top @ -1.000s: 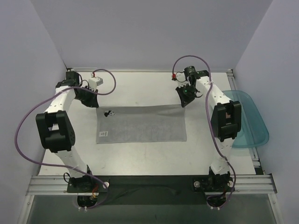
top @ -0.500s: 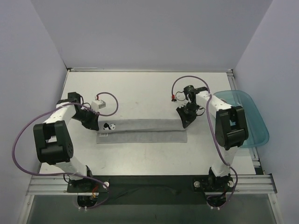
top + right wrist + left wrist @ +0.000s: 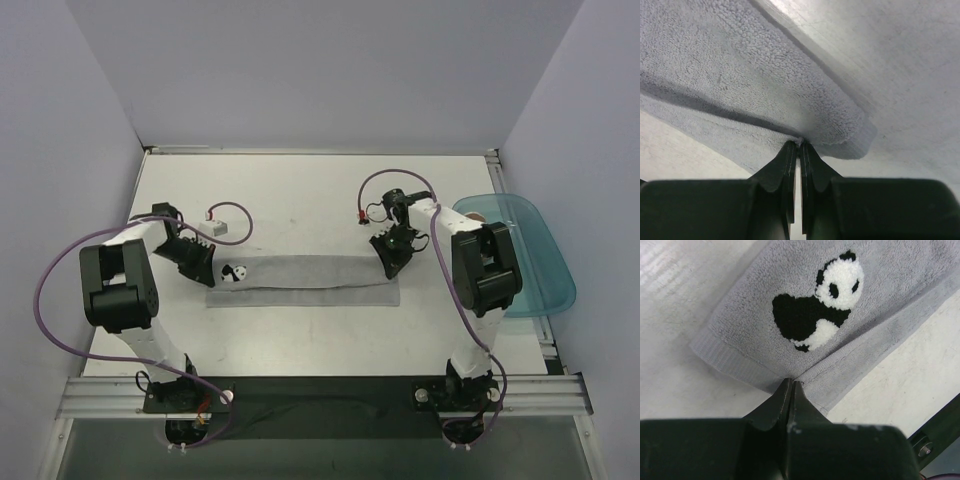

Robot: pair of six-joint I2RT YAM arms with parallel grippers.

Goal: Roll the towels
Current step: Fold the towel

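Pinching one grey towel (image 3: 310, 272): left fingers (image 3: 774, 406), right fingers (image 3: 782, 166) clenched on edge; one tray (image 3: 548, 285)

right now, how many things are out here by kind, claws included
grey towel: 1
teal tray: 1
brown thing in the tray: 1
claws: 2, the left claw and the right claw, each shut on a corner of the grey towel
total: 5
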